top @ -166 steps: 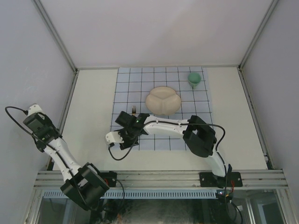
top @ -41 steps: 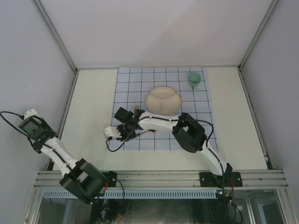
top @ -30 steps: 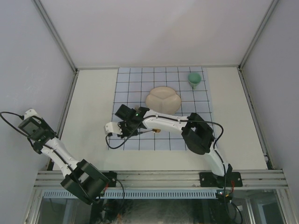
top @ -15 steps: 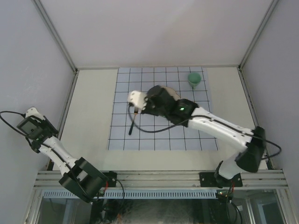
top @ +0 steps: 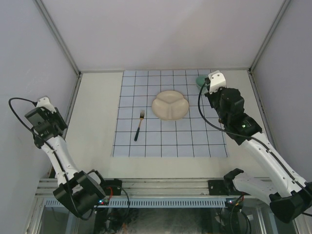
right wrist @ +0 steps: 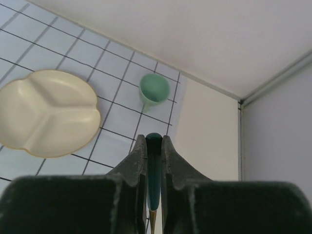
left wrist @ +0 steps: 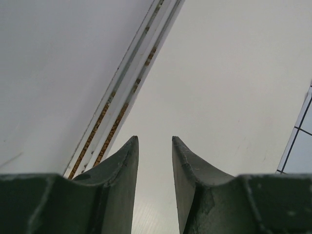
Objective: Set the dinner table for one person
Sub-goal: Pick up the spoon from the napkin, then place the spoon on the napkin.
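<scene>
- The right gripper (right wrist: 154,139) has its dark fingers pressed together on a green-handled utensil (right wrist: 154,161). The handle is smooth and round-ended and narrows to a gold stem. Its working end is hidden, so I cannot tell what kind of utensil it is.
- The left gripper (left wrist: 153,141) has its fingers parted, with a bare gap and nothing between them. The tips are dark, curved and slightly rough.
- The dinner table (top: 95,112) is a matte, cream-white, flat rectangle that lies under both tools. The left gripper hangs over its left margin, beside the metal rail (left wrist: 131,87). The right gripper is above its far right part, where the cloth's edge meets bare table.
- A pale-blue cloth (top: 170,141) with dark grid lines lies flat across the middle of the table.
- A fork (top: 139,126) lies on the cloth left of the plate and apart from it. Its dark handle points to the near side and its gold tines to the far side.
- The plate (top: 170,105) is cream, rounded and three-lobed, with three shallow compartments.
- A small green cup (right wrist: 154,88) stands at the cloth's far right corner, beyond the right gripper's tips. In the top view the gripper partly hides it.
</scene>
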Robot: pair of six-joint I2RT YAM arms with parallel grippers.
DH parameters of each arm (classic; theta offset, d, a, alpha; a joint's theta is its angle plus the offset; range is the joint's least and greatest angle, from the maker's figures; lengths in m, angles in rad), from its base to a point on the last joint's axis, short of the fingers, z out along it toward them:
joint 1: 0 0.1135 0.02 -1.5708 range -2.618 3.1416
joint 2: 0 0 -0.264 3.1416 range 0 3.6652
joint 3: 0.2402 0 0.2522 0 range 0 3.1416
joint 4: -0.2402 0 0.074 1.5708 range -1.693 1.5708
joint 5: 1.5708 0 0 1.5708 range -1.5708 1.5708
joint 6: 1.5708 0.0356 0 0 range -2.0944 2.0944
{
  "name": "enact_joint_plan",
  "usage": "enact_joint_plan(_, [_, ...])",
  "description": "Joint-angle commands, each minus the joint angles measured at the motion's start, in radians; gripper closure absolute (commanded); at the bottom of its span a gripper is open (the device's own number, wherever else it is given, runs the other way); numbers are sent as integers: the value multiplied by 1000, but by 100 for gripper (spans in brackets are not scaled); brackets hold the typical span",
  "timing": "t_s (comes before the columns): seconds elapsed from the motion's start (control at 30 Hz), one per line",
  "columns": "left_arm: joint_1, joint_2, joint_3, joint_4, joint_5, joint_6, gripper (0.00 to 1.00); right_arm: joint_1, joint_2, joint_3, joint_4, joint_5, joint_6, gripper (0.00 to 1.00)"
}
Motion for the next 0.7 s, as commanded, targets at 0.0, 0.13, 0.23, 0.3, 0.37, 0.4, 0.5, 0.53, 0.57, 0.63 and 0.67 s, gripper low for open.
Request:
enact_joint_plan(0.0, [-3, 5, 76, -9, -26, -13, 62, 11, 43, -71, 83, 92, -43, 100])
enact_joint_plan(0.13, [-3, 4, 93, -22, -46, -2, 62, 22, 42, -192, 66, 87, -174, 100])
enact_joint_plan(0.23, [-3, 0, 88, -22, -63, 4, 62, 35, 31, -281, 37, 52, -241, 100])
enact_joint_plan(0.3, [-4, 3, 80, -18, -62, 2, 62, 58, 56, -333, 22, 53, -311, 100])
enact_joint_plan(0.37, [-4, 17, 77, -9, -54, -4, 62, 90, 91, -401, 84, 117, -396, 100])
enact_joint_plan(0.4, [-4, 28, 78, -4, -52, -10, 62, 104, 107, -435, 131, 151, -446, 100])
enact_joint_plan(0.5, [-3, 59, 88, 5, -49, -18, 62, 189, 150, -558, 307, 263, -613, 100])
enact_joint_plan(0.53, [-3, 65, 91, 9, -47, -20, 62, 220, 158, -595, 350, 291, -662, 100])
enact_joint_plan(0.57, [-4, 68, 92, 15, -48, -22, 62, 246, 158, -620, 355, 301, -692, 100])
enact_joint_plan(0.63, [-3, 71, 93, 21, -48, -23, 62, 292, 139, -646, 285, 274, -708, 100])
enact_joint_plan(0.67, [-3, 72, 93, 21, -50, -21, 62, 311, 128, -646, 246, 252, -700, 100])
